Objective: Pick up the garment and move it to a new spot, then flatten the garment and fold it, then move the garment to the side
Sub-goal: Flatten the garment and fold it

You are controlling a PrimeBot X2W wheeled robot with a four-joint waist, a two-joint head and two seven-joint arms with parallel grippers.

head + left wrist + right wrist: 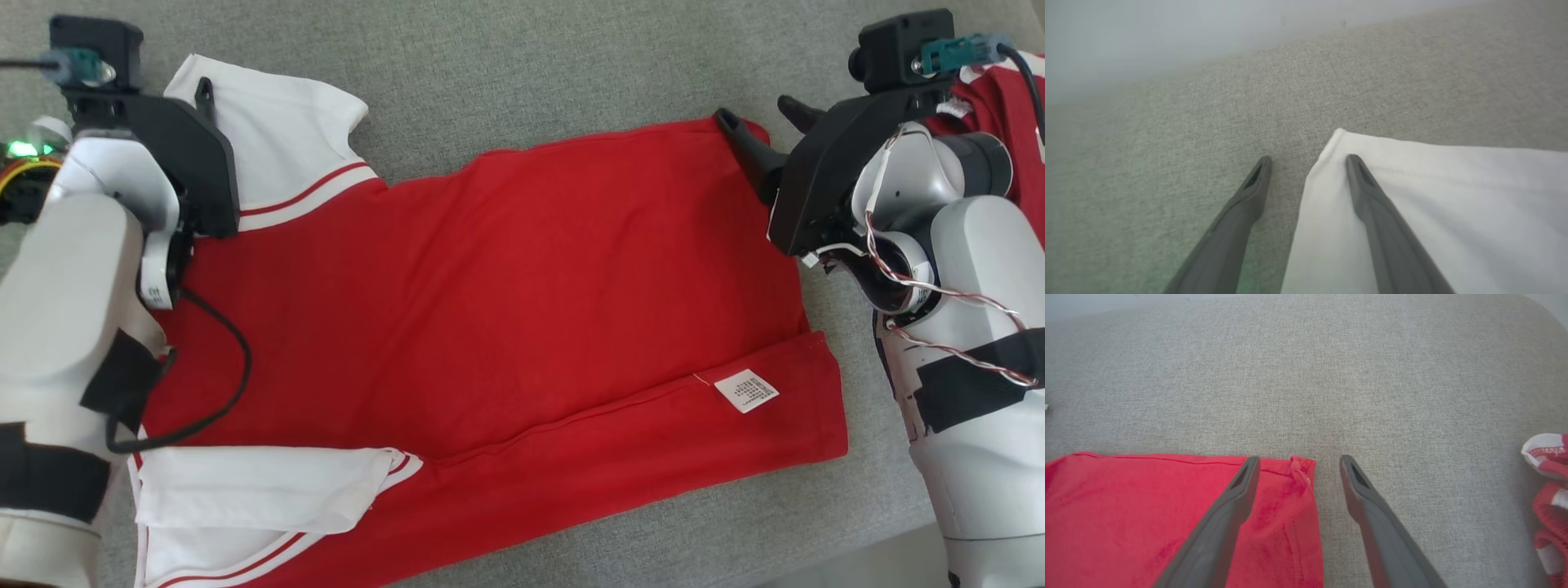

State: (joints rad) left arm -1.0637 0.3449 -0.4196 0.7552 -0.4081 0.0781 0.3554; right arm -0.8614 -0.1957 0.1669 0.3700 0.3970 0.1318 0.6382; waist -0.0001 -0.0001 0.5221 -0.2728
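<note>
Across grey upholstery (571,65) garment (506,269) is lying flat, long axis left-right | left end effector (1309,160) is straddling far white sleeve corner (1339,136), right end effector (1299,458) far hem corner (1302,465) | both are gaping wide, holding nothing

Right gripper (1299,458) has jaws wide apart over the red garment (1126,518) corner, red-white cloth (1551,498) at the right edge.
</note>
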